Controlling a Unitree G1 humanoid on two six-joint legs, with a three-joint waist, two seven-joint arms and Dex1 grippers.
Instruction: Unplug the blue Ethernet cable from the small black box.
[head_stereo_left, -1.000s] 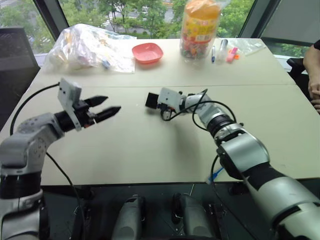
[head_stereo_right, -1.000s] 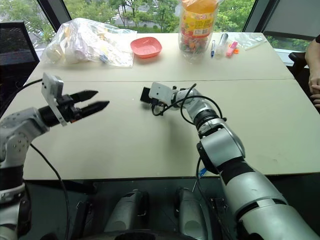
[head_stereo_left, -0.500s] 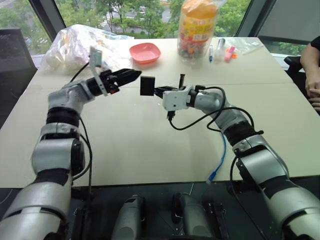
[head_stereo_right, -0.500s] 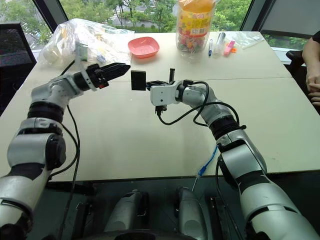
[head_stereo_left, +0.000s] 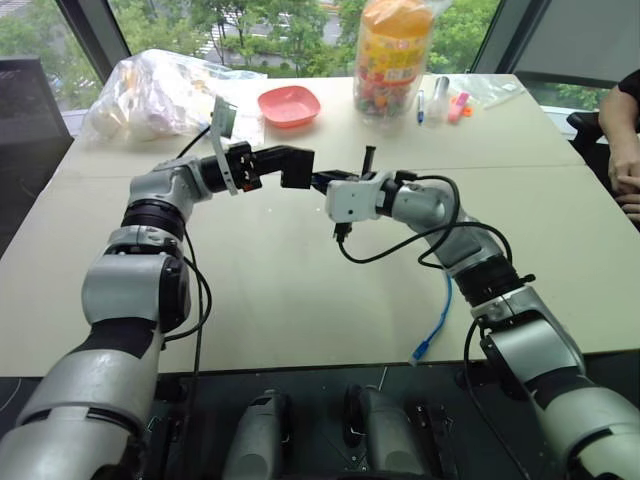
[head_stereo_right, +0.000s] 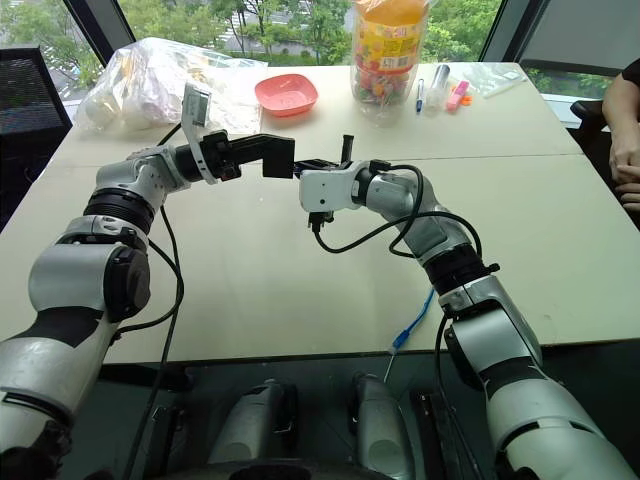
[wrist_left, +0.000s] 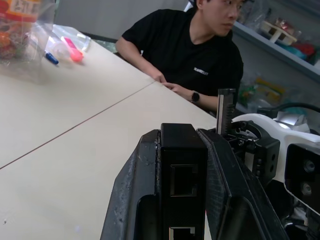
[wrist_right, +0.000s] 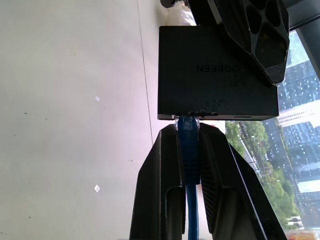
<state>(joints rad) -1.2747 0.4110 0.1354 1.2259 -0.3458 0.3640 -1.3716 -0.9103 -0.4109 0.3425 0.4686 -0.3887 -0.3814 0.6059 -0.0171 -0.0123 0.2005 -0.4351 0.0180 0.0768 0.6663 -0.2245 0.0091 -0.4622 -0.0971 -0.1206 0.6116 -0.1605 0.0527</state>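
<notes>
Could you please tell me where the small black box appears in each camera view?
Left eye view: small black box, upper centre, held above the table.
Right eye view, upper centre-left.
Left wrist view, clamped by the left gripper.
Right wrist view, blue Ethernet cable plugged in.
Shared landmark: the box.

Box (head_stereo_left: 297, 167) above table (head_stereo_left: 300, 290), btwn L hand (head_stereo_left: 283, 165) & R hand (head_stereo_left: 322, 181); cable (head_stereo_left: 436, 322) runs to front edge.

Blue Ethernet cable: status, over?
Left end effector shut on small black box, held above table. Right end effector shut on blue Ethernet cable at the socket, still plugged in. Nothing in the way.
</notes>
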